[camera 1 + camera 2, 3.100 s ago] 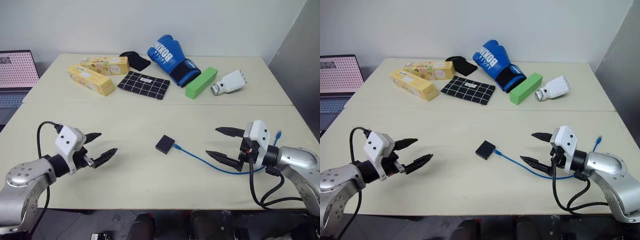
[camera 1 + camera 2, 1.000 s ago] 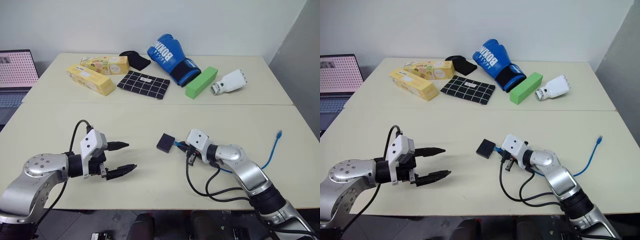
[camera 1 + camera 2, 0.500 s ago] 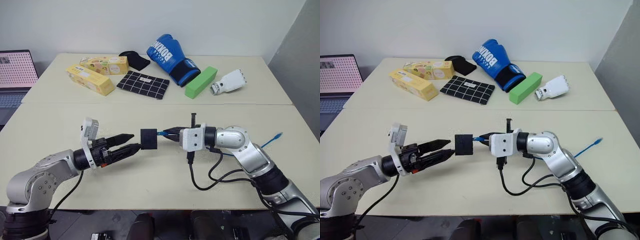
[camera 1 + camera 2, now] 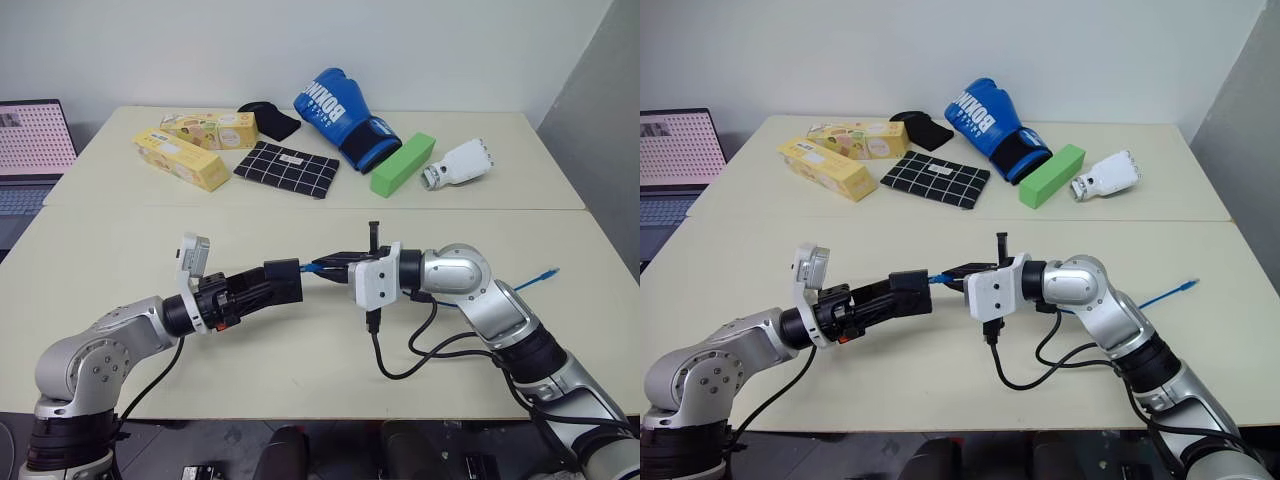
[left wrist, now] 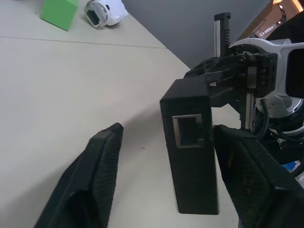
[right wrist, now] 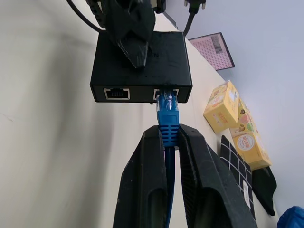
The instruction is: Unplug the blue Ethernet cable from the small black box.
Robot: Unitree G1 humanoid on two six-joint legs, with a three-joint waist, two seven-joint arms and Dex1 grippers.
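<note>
The small black box (image 4: pixel 286 275) hangs above the table (image 4: pixel 300 350), and the blue Ethernet cable (image 6: pixel 167 111) is plugged into a port in its side. My right gripper (image 6: pixel 167 135) is shut on the cable just behind the plug. From there the cable trails off to a loose end (image 4: pixel 541 273) at the right. My left gripper (image 5: pixel 166 133) reaches in level from the left, its jaws on either side of the box. One finger (image 5: pixel 247 166) lies against the box. The other finger (image 5: pixel 102 161) stands apart from it, with table showing in the gap.
Along the far side of the table lie two yellow boxes (image 4: pixel 182 158), a black grid cloth (image 4: pixel 287 169), a black pouch (image 4: pixel 270 120), a blue boxing glove (image 4: pixel 345 118), a green block (image 4: pixel 402 165) and a white object (image 4: pixel 457 163). A laptop (image 4: pixel 35 140) sits at far left.
The right gripper has lifted the box off the table by its cable and turned it toward the left arm. The left fingers have slid forward around the box and narrowed.
</note>
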